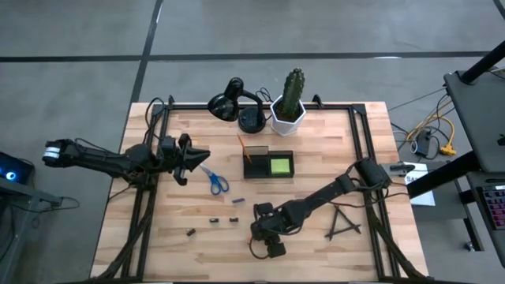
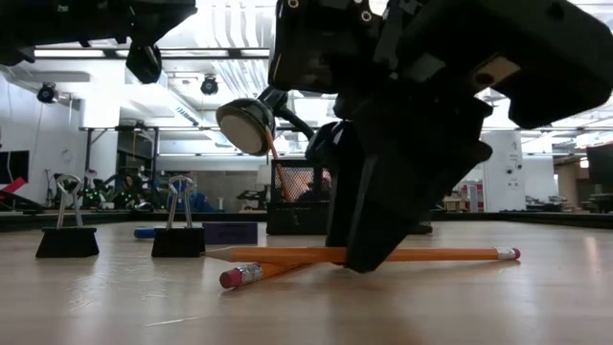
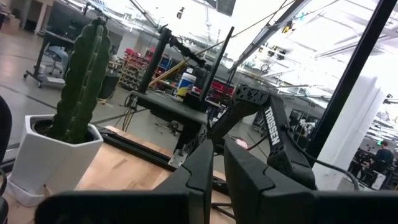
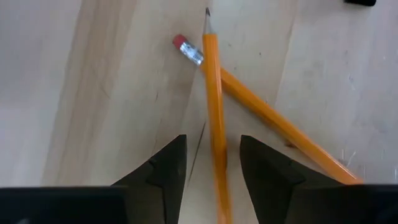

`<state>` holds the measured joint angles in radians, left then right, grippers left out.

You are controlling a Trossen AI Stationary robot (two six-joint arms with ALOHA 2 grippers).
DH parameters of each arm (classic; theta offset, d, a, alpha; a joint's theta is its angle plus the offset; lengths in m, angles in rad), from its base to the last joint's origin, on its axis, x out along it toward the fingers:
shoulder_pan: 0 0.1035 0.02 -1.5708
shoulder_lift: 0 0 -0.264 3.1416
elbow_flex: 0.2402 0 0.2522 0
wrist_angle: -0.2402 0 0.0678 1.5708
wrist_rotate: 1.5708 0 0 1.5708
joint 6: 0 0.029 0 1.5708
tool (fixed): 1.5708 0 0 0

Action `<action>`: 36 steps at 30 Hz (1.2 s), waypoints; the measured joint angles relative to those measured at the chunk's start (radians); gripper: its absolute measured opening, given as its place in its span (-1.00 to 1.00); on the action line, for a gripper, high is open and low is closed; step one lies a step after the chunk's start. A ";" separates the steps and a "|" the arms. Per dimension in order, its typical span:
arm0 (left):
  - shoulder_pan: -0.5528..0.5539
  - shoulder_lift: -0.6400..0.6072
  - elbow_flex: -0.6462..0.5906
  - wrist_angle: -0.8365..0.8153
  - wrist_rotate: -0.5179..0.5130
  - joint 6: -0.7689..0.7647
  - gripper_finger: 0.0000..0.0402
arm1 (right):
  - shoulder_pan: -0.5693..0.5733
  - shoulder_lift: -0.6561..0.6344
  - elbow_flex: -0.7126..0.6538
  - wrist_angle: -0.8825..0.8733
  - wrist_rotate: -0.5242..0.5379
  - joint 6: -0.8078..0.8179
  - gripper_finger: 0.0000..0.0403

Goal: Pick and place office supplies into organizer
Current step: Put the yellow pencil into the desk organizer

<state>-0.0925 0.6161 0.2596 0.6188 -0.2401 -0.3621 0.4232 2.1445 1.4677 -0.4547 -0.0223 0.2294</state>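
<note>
Two hexagonal orange pencils (image 4: 214,124) cross on pale wood grain, one with a pink eraser and silver ferrule; my right gripper (image 4: 211,171) straddles the upper one, parted, not yet clamped. Three black binder clips (image 2: 67,230) stand nearby. My left gripper (image 3: 217,174) hangs pinched shut, empty. Smoky rectangular organizer (image 1: 268,164) holds one lime sticky pad (image 1: 280,166).

**Bystanders on my table**

I'm seeing a black desk lamp (image 1: 231,103) sitting at the far edge, and just beside it a cactus (image 1: 293,89) is standing upright in its white hexagonal pot (image 1: 287,121) on the wooden table (image 1: 166,229).
</note>
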 joint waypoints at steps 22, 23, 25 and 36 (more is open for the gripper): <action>0.001 -0.003 0.000 0.001 0.001 0.000 -0.88 | 0.000 0.002 0.000 -0.005 -0.001 0.000 -0.92; 0.001 -0.002 0.000 0.001 0.001 0.000 -0.88 | 0.000 0.002 0.000 -0.005 -0.001 0.004 -0.92; 0.001 -0.003 0.000 0.000 0.001 0.000 -0.88 | 0.000 0.002 0.000 -0.006 -0.002 0.021 -0.91; 0.001 -0.003 0.000 0.001 0.001 0.001 -0.88 | -0.001 -0.040 0.000 -0.018 -0.002 0.112 -0.91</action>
<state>-0.0917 0.6136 0.2596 0.6203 -0.2390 -0.3612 0.4225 2.1042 1.4677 -0.4727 -0.0246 0.3417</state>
